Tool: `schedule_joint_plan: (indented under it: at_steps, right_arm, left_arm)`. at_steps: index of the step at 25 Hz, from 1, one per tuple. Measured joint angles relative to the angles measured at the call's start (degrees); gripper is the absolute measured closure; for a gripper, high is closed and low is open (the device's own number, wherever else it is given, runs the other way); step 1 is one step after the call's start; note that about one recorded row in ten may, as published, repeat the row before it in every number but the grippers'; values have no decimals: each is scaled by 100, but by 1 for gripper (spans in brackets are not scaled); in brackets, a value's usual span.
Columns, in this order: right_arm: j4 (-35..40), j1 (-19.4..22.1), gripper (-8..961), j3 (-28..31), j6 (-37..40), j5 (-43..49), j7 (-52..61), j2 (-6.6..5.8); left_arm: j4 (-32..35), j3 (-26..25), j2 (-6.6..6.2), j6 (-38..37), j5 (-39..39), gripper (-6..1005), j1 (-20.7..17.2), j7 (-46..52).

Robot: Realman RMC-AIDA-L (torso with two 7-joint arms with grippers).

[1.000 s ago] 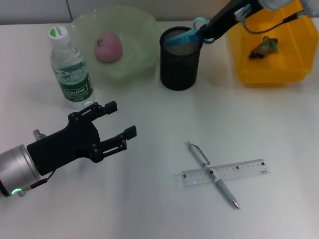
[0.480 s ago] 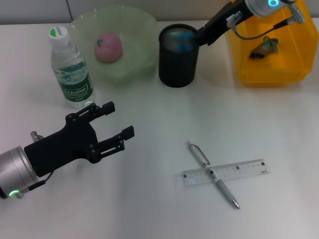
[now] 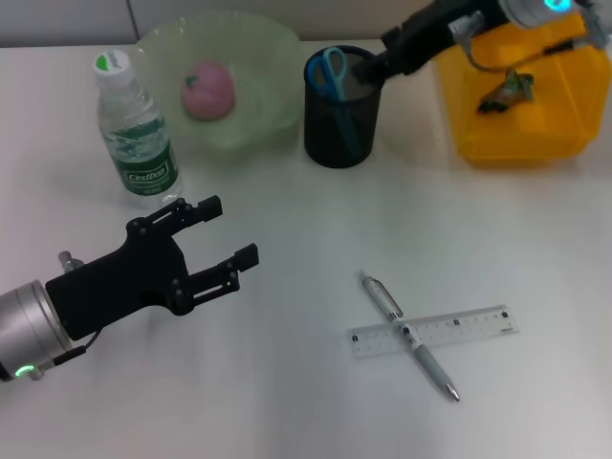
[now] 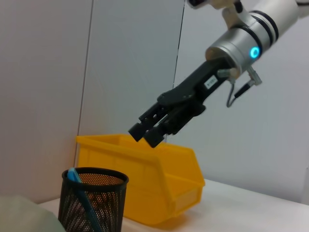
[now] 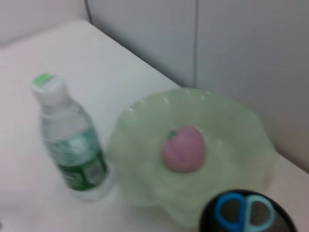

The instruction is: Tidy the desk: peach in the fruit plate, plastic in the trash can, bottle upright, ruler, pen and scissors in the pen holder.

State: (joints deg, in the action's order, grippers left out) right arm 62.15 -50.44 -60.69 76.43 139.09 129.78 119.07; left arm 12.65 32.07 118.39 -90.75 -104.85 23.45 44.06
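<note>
The blue-handled scissors stand in the black mesh pen holder; they also show in the right wrist view. My right gripper hovers just over the holder's right rim, open and empty; the left wrist view shows it above the holder. The pen lies crossed over the clear ruler at front right. The peach sits in the green plate. The bottle stands upright. The plastic scrap lies in the yellow bin. My left gripper is open and empty at front left.
The plate, pen holder and yellow bin stand in a row along the table's back edge, with the bottle left of the plate. The left arm's body reaches in from the front left corner.
The right gripper let go of the scissors, which dropped upright into the pen holder. The gripper drew back slightly toward the right. The left arm barely moved.
</note>
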Motion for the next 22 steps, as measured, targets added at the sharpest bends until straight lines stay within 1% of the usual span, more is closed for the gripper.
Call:
schedule_joint_plan:
  at_steps: [3, 4, 5, 7, 8, 9, 10, 13, 14, 16, 18, 19, 20, 21, 22]
  right_arm:
    - [274, 516, 373, 66, 217, -809, -424, -32]
    - [373, 847, 354, 185, 473, -1400, -758, -90]
    - [373, 847, 336, 185, 473, -1400, -758, -90]
    - [374, 1077, 299, 355, 817, -1834, -1072, -150]
    - [346, 1176, 299, 447, 1040, -2024, -1237, -174]
    - [249, 1299, 300, 660, 1469, -2214, -1532, -214]
    - [249, 1299, 300, 660, 1469, -2214, -1532, -214]
    - [32, 1422, 301, 931, 2087, -2277, -2042, -260]
    - [-141, 1459, 302, 980, 2404, -2273, -2368, -285]
    - [-222, 1468, 303, 968, 2544, -2256, -2514, -295]
    - [-307, 1468, 303, 882, 2701, -2159, -2734, -314]
    - [-342, 1441, 304, 726, 2760, -1991, -2846, -313]
    - [-342, 1441, 304, 726, 2760, -1991, -2846, -313]
    - [-344, 1412, 305, 608, 2768, -1873, -2882, -298]
    - [-339, 1349, 305, 401, 2765, -1692, -2915, -250]
  left_arm:
    - [7, 14, -13, -48, -13, 214, -3, 2]
    - [41, 57, -24, -70, -23, 214, -17, 15]
    - [41, 57, -24, -70, -23, 214, -17, 15]
    - [147, 168, -31, -126, -49, 214, -54, 32]
    - [206, 233, -34, -156, -70, 214, -69, 40]
    - [251, 312, -36, -180, -87, 214, -78, 56]
    - [305, 403, -43, -196, -112, 214, -85, 92]
    - [476, 636, -77, -206, -231, 214, -93, 301]
    - [476, 636, -77, -206, -231, 214, -93, 301]
    - [476, 636, -77, -206, -231, 214, -93, 301]
    - [573, 731, -90, -213, -380, 214, -95, 388]
    - [706, 837, -89, -227, -716, 214, -82, 422]
    - [734, 842, -89, -232, -795, 214, -77, 423]
    - [734, 842, -89, -232, -795, 214, -77, 423]
    - [749, 845, -90, -239, -829, 214, -69, 423]
